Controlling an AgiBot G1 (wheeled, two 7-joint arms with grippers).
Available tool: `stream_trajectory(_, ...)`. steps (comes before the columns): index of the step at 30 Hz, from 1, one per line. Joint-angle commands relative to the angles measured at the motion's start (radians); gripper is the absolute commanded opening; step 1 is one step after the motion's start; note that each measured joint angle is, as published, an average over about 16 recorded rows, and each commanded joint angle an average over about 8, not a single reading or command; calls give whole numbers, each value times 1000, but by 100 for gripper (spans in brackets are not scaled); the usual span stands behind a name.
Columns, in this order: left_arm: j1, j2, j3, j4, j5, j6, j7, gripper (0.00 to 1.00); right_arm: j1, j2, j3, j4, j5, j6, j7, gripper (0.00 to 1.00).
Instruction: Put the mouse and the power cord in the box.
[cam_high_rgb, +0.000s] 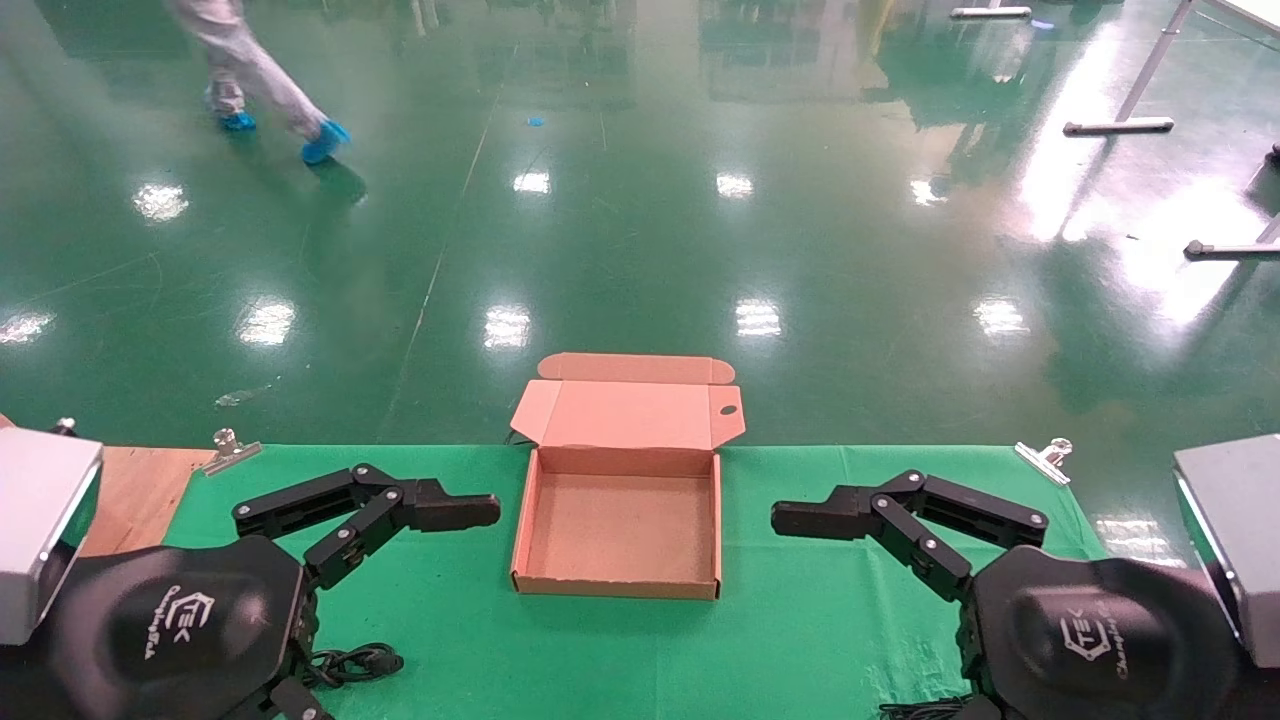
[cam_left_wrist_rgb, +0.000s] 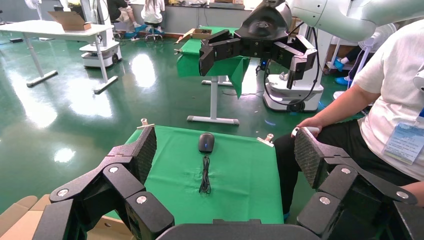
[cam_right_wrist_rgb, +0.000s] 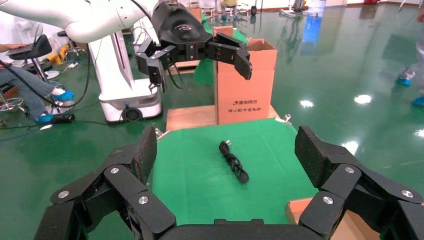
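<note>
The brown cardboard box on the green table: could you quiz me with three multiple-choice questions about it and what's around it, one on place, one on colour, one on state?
1. Where does the brown cardboard box stand?
A. Between the two grippers
B. On the floor
C. On the left grey case

2. What colour is the cloth on the table?
A. Red
B. Green
C. White

3. How is the box now?
A. Shut and taped
B. Open and full
C. Open and empty

Answers:
1. A, the left gripper and right gripper flank it, both open.
2. B, green cloth spreads under the box.
3. C, the lid stands up behind and bare cardboard shows inside.
</note>
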Motion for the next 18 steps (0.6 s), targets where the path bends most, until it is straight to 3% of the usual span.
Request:
stream_trajectory(1,0,0,0,0,0,0,0,100,0,0,0,0,0,0,0,100)
stream_trajectory(18,0,0,0,0,0,0,0,100,0,0,0,0,0,0,0,100)
